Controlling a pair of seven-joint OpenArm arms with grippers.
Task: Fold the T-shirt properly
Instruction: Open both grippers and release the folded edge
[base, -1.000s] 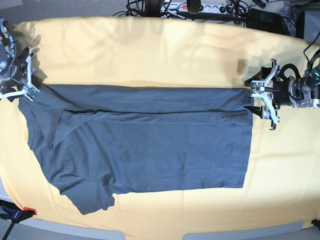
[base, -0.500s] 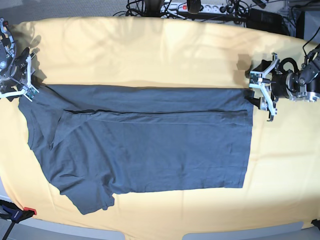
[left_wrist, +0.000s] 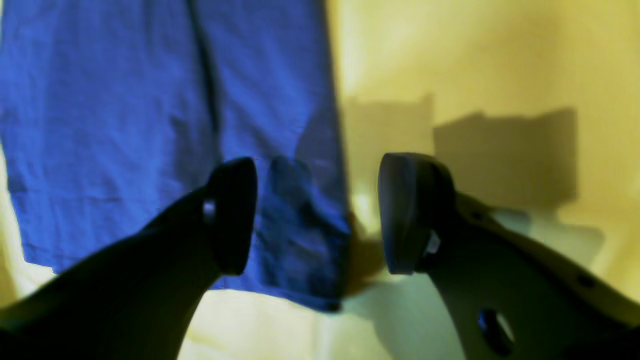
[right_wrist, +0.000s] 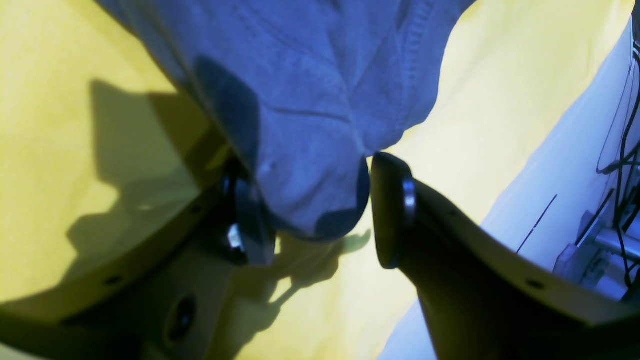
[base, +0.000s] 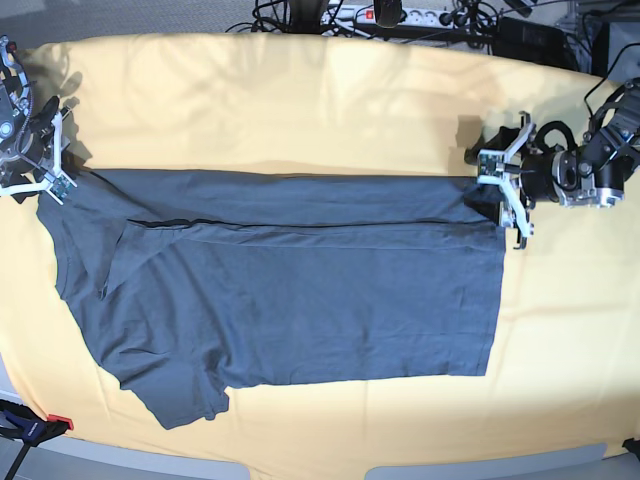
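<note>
Yellow cloth (base: 300, 100), grey T-shirt (base: 300, 300) half-folded

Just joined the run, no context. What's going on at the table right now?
A two-arm robot is folding a dark T-shirt spread on a yellow tablecloth. The far long edge is already folded over. The right end effector has a bunched shoulder corner of the shirt between its fingers. The left end effector is open, straddling the hem corner at the other end, not yet closed on it.

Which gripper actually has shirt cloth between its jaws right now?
The right gripper: the T-shirt fills its gap. The left gripper stands open above the hem.
</note>
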